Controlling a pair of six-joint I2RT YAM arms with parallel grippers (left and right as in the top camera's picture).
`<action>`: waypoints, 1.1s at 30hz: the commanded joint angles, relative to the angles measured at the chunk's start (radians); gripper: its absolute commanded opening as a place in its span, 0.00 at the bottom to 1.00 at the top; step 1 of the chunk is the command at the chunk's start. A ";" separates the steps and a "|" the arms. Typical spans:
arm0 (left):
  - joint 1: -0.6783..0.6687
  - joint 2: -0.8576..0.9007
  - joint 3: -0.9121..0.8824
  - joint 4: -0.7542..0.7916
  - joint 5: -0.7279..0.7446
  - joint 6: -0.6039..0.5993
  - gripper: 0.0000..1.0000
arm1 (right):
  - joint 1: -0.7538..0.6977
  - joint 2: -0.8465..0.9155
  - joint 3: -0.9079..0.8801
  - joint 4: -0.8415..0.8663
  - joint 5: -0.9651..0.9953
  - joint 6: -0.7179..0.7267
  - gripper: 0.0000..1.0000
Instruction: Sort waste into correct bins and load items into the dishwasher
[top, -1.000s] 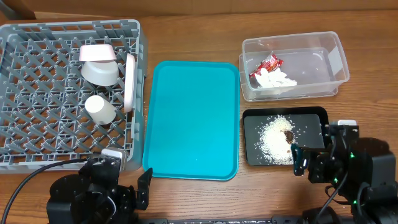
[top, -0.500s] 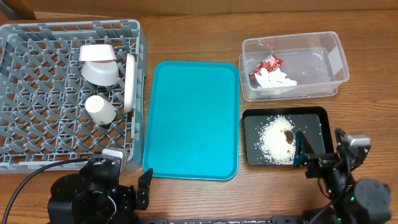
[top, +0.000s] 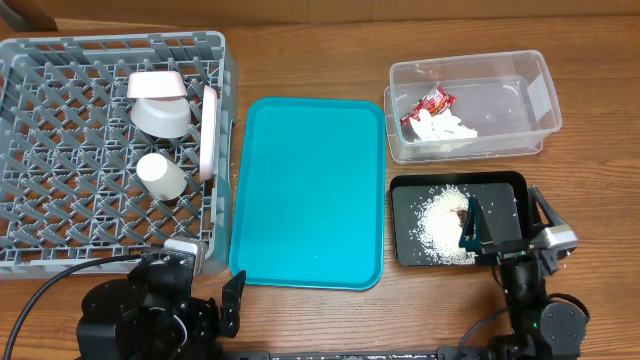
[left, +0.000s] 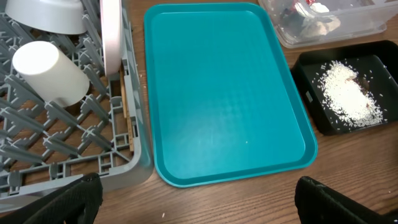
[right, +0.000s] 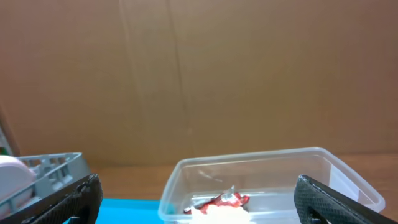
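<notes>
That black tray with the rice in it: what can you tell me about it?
The black tray is shallow and rectangular with rounded corners, and looks like glossy plastic. It lies flat on the wooden table, just right of the teal tray and close in front of the clear tub. Inside are a heap of white rice and a small brown lump. The open fingers of the right gripper hang over its right part, well above it and not touching it.
</notes>
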 joint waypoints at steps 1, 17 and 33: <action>-0.004 -0.007 0.002 0.002 0.002 0.017 1.00 | -0.024 -0.009 -0.038 -0.027 -0.006 -0.001 1.00; -0.004 -0.007 0.002 0.002 0.002 0.017 1.00 | -0.041 -0.009 -0.038 -0.197 0.009 0.000 1.00; -0.004 -0.007 0.002 0.002 0.002 0.017 1.00 | -0.041 -0.009 -0.038 -0.197 0.009 0.000 1.00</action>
